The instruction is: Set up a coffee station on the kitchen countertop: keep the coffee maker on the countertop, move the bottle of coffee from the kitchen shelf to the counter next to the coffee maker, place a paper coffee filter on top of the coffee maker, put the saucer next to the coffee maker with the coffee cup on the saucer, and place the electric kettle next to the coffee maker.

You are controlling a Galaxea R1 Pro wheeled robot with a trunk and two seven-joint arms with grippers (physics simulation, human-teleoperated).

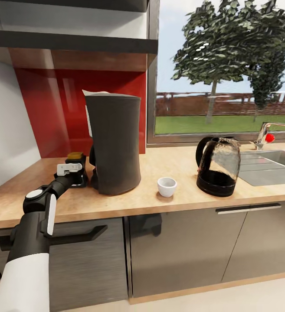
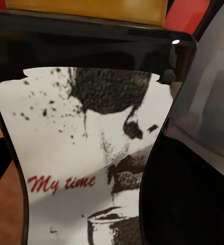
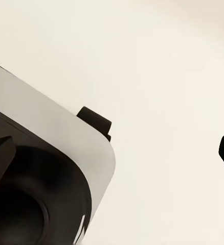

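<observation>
On the kitchen countertop (image 1: 177, 203) stands the coffee maker (image 1: 114, 143), with a thin white edge (image 1: 99, 93) along its top; I cannot tell whether that is the paper coffee filter. Just left of it the bottle of coffee (image 1: 76, 161) rests on the counter with my left gripper (image 1: 72, 172) shut on it. The left wrist view shows its label (image 2: 86, 153) and gold cap (image 2: 86, 9) close up. The coffee cup (image 1: 166, 186) sits right of the maker, and the electric kettle (image 1: 218, 167) further right. The saucer is out of view. The kitchen shelf (image 1: 73, 43) hangs above. My right gripper (image 3: 113, 153) is open over pale floor.
A steel sink (image 1: 270, 167) with a faucet (image 1: 263, 134) fills the counter's right end. A window (image 1: 224, 73) lies behind the kettle and a red backsplash (image 1: 51, 108) behind the bottle. Grey cabinet fronts (image 1: 181, 251) run below. My own base (image 3: 45, 168) appears in the right wrist view.
</observation>
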